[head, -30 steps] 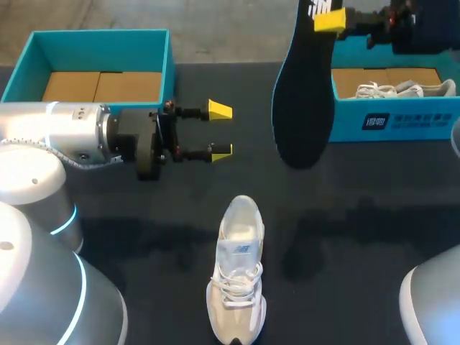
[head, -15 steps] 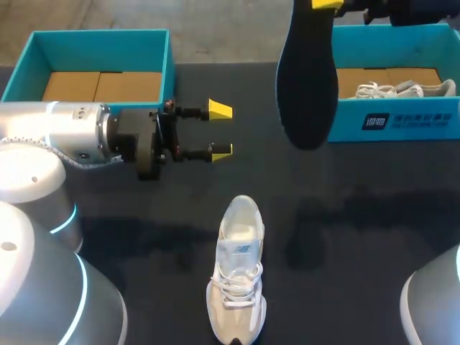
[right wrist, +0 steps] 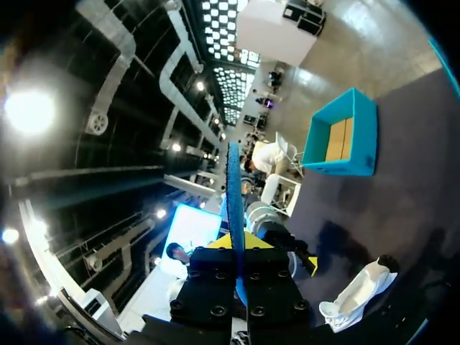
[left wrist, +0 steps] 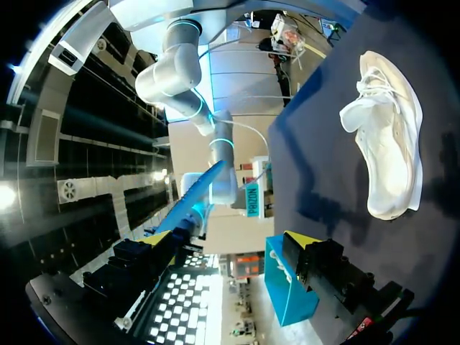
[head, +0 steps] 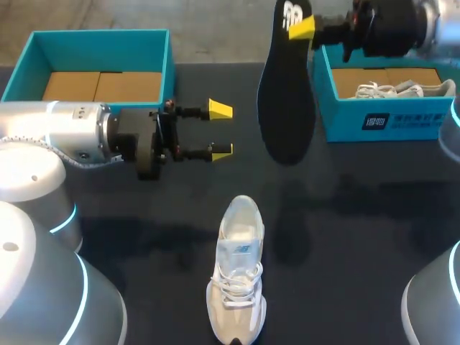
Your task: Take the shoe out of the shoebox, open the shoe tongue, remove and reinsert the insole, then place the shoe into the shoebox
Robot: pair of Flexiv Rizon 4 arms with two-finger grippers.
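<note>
Black insole (head: pixel 286 108) is held clamped at its upper end by the right gripper (head: pixel 302 27), hanging above and beyond the white shoe (head: pixel 237 273). It is best lowered tip-first into the shoe's opening, with the shoe steadied by the left gripper (head: pixel 220 130), whose fingers are parted beyond it.

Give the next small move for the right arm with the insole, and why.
Probably lower the insole toward the white sneaker, hanging end first. The right gripper is shut on the insole's upper end and holds it in the air, off to one side of the sneaker, which stands alone on the table. The left gripper is open and holds nothing.
</note>
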